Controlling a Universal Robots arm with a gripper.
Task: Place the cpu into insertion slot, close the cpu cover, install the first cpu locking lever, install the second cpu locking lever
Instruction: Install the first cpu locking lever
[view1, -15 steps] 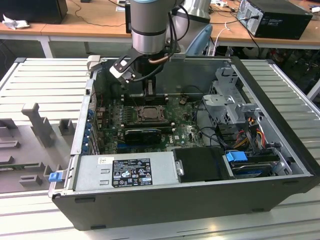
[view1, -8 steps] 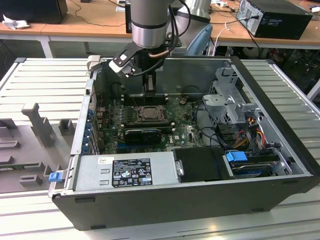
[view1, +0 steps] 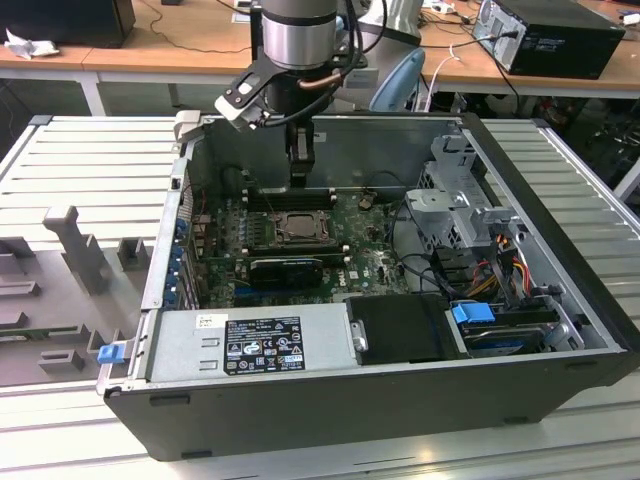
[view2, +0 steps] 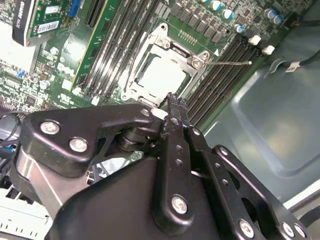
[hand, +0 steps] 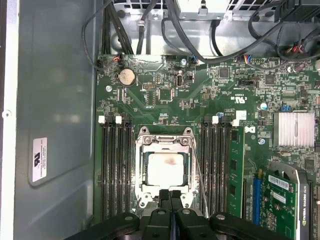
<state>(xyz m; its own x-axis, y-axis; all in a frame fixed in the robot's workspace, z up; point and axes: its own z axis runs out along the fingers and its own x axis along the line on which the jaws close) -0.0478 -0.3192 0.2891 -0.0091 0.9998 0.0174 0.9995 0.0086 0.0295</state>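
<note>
Item 1, pincer. My black pincer (view1: 299, 182) hangs from the arm inside the open black metal computer case (view1: 380, 410), which lies on the ribbed grey tabletop (view1: 90, 150). Its two fingers (hand: 163, 197) are pressed flat together with nothing between them. In the exterior view the tip stands beyond the square dark-framed insertion slot (view1: 270, 230), at the far edge of the long black memory slots (view1: 265, 198). Whether it touches the board I cannot tell.

Item 2, cpu. The small flat square pale beige-silver cpu (hand: 165, 169) lies seated level in the insertion slot, its face showing through the cover's window.

Item 3, cover. The thin square silver-grey metal cpu cover (hand: 141, 172) lies down flat over the cpu, framing it on all sides.

Item 4, lever. One thin silver wire locking lever (view2: 230, 62) slants away from the cover's side and reaches out over the neighbouring memory slots, not tight along the frame.

Item 5, surroundings. The slot sits on the green circuit board (view1: 370, 250). The long black graphics card (view1: 285, 268) lies just on the near side of the slot. The silver-grey power supply box (view1: 250, 345) rests against the case's near wall.
</note>
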